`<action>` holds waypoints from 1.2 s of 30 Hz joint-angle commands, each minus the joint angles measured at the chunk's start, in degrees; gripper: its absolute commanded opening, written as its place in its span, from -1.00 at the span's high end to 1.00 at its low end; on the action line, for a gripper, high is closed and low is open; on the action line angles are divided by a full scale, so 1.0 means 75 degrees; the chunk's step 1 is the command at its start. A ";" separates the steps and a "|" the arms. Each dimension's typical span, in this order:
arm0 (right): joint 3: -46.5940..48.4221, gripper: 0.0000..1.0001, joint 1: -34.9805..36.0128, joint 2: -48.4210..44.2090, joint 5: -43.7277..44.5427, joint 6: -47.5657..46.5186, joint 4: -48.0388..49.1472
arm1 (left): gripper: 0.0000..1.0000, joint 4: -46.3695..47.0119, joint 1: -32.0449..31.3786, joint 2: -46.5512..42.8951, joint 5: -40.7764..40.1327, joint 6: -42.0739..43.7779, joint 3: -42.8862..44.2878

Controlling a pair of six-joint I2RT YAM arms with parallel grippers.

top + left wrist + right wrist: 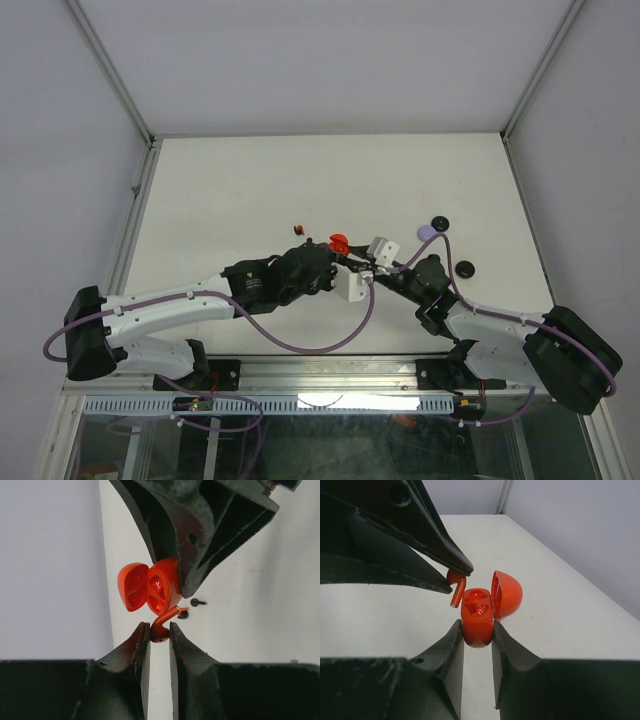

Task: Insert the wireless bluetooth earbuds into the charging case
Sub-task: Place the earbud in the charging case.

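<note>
The red charging case (478, 620) is upright with its lid (508, 594) swung open, and my right gripper (476, 626) is shut on its body. Both of its wells show empty. My left gripper (159, 627) is shut on the head of a red earbud (161, 630), whose stem points toward the open case (150, 587) and hangs just beside its rim. In the right wrist view that earbud (456, 589) hangs from the left fingertips at the case's left edge. From above, both grippers meet at the case (338, 241). Another small red earbud (297, 229) lies on the table to the left.
A lavender case (427, 232) and two black round cases (439, 221) (465, 269) lie right of the grippers. Two small black things (198, 601) show on the table beyond the red case. The white table (250, 180) is walled by grey panels.
</note>
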 commanded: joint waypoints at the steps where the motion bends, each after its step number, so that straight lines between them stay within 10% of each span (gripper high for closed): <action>1: 0.0299 1.00 0.0088 -0.0005 -0.0004 -0.0120 0.0372 | 0.97 0.0235 -0.0104 -0.0156 -0.0089 0.0114 0.0516; 36: 0.0344 1.00 -0.0314 -0.0379 -0.1273 0.0857 0.0356 | 0.95 -0.0089 -0.0295 -0.0265 0.0066 0.0884 0.0282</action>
